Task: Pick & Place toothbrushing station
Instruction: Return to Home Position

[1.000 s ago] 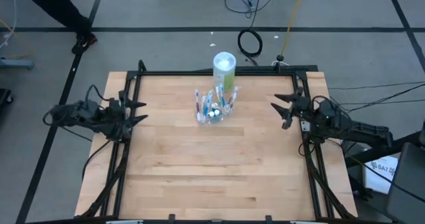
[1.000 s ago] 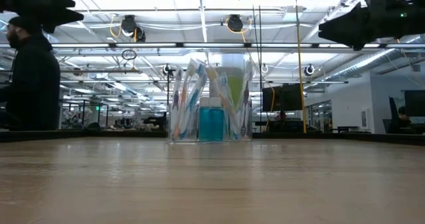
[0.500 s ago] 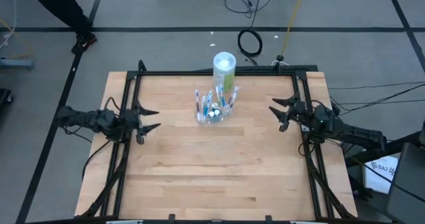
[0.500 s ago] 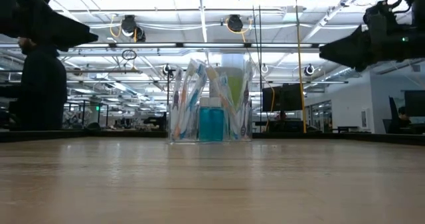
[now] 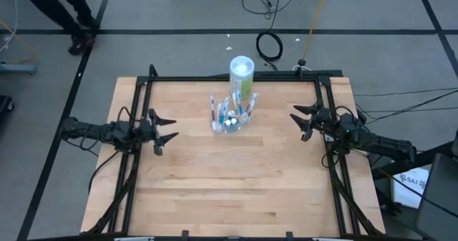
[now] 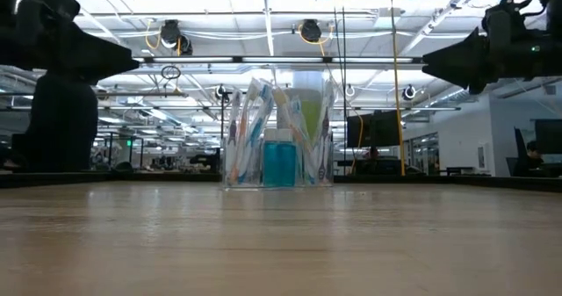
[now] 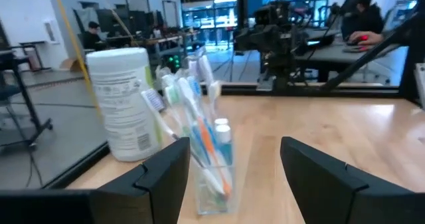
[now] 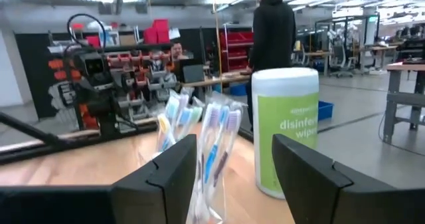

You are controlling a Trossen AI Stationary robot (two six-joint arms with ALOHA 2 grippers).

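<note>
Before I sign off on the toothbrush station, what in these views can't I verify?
Number of toothbrushes: they overlap inside the clear cup in the low view and too small in the high view.
Number of blue tubes: the low view shows one; others would be hidden behind it.
Lower label of the canister: hidden by the right gripper's finger in its wrist view, blurred in the left wrist view.

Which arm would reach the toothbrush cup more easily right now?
Probably left, narrowly: the left gripper hangs open slightly nearer the cup than the right gripper, and both face it unobstructed.
</note>
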